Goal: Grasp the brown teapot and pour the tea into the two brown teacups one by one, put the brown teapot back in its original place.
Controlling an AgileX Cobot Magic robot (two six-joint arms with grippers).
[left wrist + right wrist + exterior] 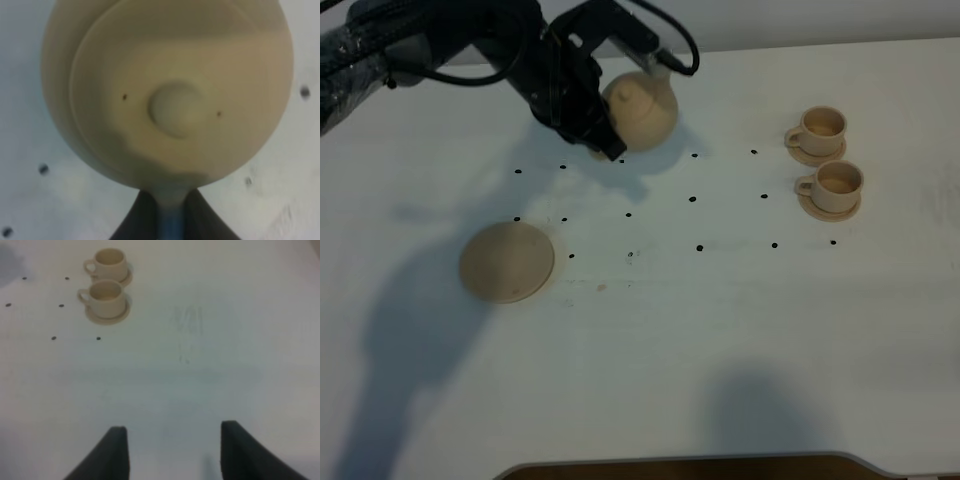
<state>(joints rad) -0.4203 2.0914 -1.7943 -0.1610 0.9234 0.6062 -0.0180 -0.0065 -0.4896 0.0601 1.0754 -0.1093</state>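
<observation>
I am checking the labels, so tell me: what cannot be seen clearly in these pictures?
- Left wrist view: the brown teapot fills the picture and hides its own spout; the left gripper, shut on its handle, is cut off by the edge.
- Exterior high view: the two brown teacups are too small to show whether they hold tea.
- Right wrist view: the open right gripper is cut off by the edge.

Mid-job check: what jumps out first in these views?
The brown teapot, clamped by its handle between the fingers of the left gripper, near the far edge of the table. Its big saucer sits bare at front left, and the two teacups wait at right.
</observation>
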